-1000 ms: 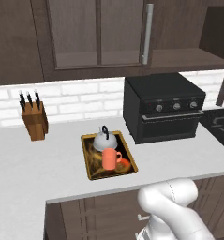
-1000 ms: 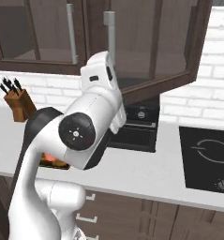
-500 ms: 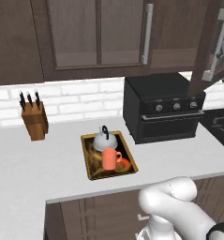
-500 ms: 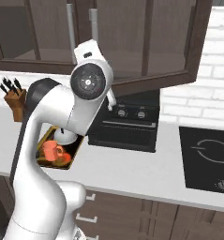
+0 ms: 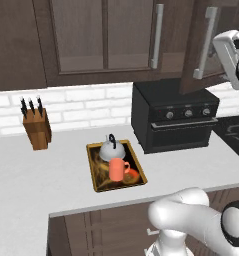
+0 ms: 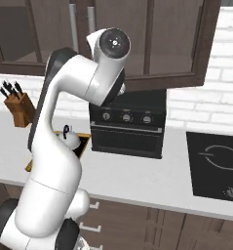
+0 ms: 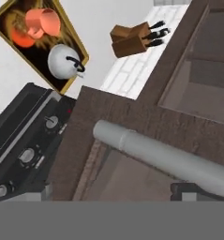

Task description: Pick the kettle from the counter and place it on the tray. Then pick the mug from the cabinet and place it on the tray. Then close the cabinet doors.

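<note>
In the left base view, the flat rectangular tray with a gold-yellow rim and dark painted picture (image 5: pixel 97 183) lies on the broad light grey-white counter (image 5: pixel 36 175), just left of the black countertop oven (image 5: pixel 173 120). On the tray stand the small silver-grey domed kettle with a black arched handle (image 5: pixel 110 148), at the end nearer the wall, and the orange-coral cylindrical mug (image 5: pixel 117 170) just in front of it. A wooden knife block with dark handles (image 5: pixel 36 127) stands well to the left of the tray, by the white brick wall. Above the oven, the left dark brown wooden cabinet door with a translucent panel and grey bar handle (image 5: pixel 128 37) sits flat against the wall cabinet, while the right door (image 5: pixel 206 42) swings out at an angle.

In the right base view, the white arm rises in front of the tray (image 6: pixel 80 144); the kettle (image 6: pixel 70 139) peeks out beside the arm, left of the oven (image 6: pixel 130 122). The open door (image 6: pixel 176 44) hangs above the oven.

In the hand view, the open door's grey bar handle (image 7: pixel 165 157) runs across the frame just above the gripper (image 7: pixel 193 191), whose two dark fingertips both show, the right one just below the bar; the fingers stand apart, holding nothing. Beyond the door edge lie the tray (image 7: pixel 19 40), mug (image 7: pixel 42 22), kettle (image 7: pixel 63 61) and knife block (image 7: pixel 132 38).
</note>
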